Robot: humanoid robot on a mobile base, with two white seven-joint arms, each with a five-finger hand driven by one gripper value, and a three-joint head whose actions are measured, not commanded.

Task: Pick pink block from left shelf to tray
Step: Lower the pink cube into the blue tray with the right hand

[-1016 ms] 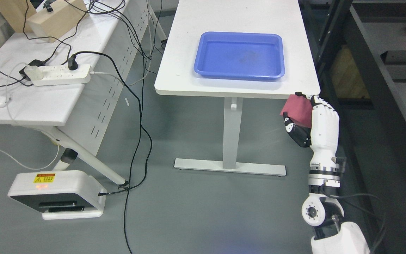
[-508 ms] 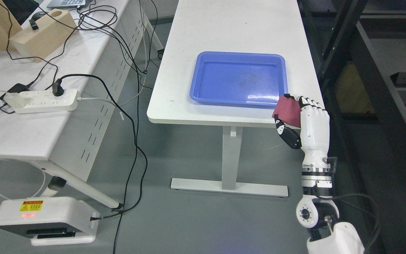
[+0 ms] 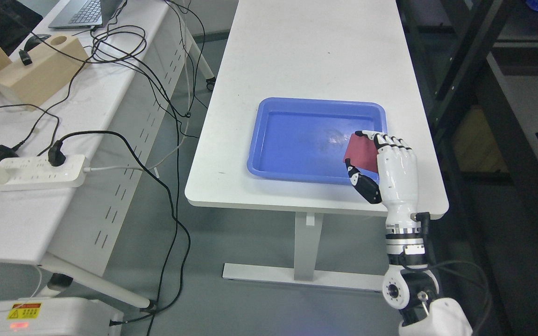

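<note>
While the white-shelled right robot hand (image 3: 383,165) reaches up from the lower right, its fingers and black-tipped thumb are clamped on the flat, dark pink rectangular block (image 3: 361,152). The block reads as deep rose to maroon, matte, with straight edges and one sharp corner pointing up and left; its right portion is hidden behind the fingers (image 3: 389,141). It is held over the near right corner of the shallow blue plastic tray (image 3: 269,161); whether it touches the tray floor cannot be told. The tray sits on the white rectangular table (image 3: 297,56), near its front edge. To the left, a white power strip (image 3: 33,171) with a black plug lies on a second white desk (image 3: 31,219).
</note>
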